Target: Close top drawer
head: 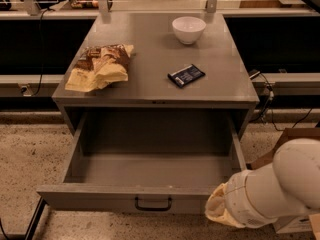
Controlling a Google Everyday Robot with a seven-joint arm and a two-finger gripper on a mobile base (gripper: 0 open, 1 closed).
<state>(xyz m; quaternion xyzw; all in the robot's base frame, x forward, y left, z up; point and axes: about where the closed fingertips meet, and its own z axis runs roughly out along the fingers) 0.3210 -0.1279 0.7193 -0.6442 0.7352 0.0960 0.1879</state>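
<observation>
The top drawer (115, 198) is a wide grey metal drawer pulled far out of its cabinet (155, 101). Its inside is empty. A small dark bail handle (153, 204) sits at the middle of its front. My arm (265, 194) comes in from the lower right, white with a beige gripper. Its end lies at the drawer front's right corner. My gripper (212, 211) is shut, and its fingers show.
On the cabinet top lie a crumpled chip bag (100, 66), a dark snack packet (186, 75) and a white bowl (189, 29). A cardboard box (295, 134) stands on the floor at right. Cables (265, 101) hang beside the cabinet's right side.
</observation>
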